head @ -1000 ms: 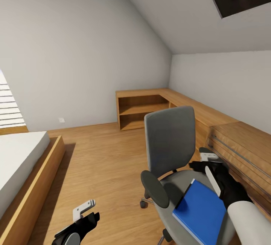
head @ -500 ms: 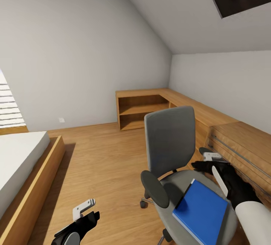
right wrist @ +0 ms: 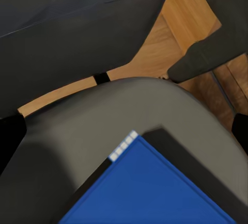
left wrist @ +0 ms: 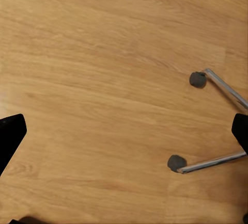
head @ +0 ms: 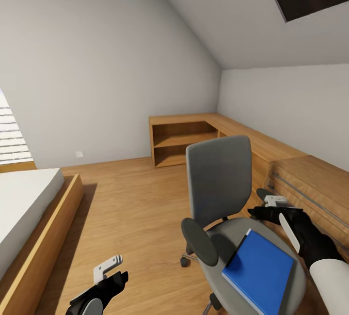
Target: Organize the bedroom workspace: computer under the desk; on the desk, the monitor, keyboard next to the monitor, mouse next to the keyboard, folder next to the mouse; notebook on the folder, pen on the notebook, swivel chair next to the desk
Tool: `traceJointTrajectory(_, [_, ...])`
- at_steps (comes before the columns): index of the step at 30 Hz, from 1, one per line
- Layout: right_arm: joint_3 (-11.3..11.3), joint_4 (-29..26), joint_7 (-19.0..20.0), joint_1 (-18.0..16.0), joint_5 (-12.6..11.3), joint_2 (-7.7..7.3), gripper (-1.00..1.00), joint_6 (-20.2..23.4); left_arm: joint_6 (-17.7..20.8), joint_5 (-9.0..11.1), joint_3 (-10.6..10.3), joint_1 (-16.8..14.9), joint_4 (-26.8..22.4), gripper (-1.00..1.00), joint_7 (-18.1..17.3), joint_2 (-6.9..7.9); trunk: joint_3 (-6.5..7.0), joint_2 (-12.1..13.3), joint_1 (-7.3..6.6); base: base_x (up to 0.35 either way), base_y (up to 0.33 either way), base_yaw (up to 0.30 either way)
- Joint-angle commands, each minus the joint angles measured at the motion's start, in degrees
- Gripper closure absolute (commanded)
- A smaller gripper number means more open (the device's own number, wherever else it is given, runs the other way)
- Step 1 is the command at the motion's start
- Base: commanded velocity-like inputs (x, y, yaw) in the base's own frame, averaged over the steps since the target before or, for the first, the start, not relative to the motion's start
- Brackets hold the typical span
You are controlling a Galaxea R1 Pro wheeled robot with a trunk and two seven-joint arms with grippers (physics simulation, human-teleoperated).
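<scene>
The swivel chair [head: 220, 179] stands on the wood floor at the lower right of the head view, grey back upright and black armrest [head: 199, 243] on its near side. The bright blue folder [head: 259, 269] lies flat on the grey seat [right wrist: 77, 146]. My right gripper [head: 265, 208] hovers open just above the far right edge of the seat, beyond the folder's far corner [right wrist: 155, 182] and not touching it. My left gripper [head: 110, 276] hangs open low over bare floor left of the chair. Two chrome legs with black casters [left wrist: 198, 79] show in the left wrist view.
A low light-wood dresser [head: 310, 184] runs along the right wall close behind the chair, joining an open shelf unit [head: 182, 143] in the far corner. A bed [head: 24, 208] on a wooden frame stands at the left. Open floor [head: 131, 208] lies between them.
My right arm has drawn a little to the right, off the folder's edge, leaving more of the folder uncovered. The left arm and chair have not moved.
</scene>
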Motion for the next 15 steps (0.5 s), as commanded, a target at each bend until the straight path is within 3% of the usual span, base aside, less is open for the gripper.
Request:
traceJointTrajectory(1, [-0.08,-0.06,0.01,-0.03,-0.49,-0.01,-1.0,0.32,0.03,0.48,-0.12,-0.04,-0.08,-1.0,0.56,0.06,-0.25,-0.45,0.22,0.0,0.0,0.0])
traceJointTrajectory(15, [-0.09,-0.06,0.11,-0.03,-0.54,-0.03,-1.0,0.32,0.03,0.48,-0.2,-0.08,-0.09,-1.0,0.79,0.06,-2.76,-6.06,3.3,0.0,0.0,0.0])
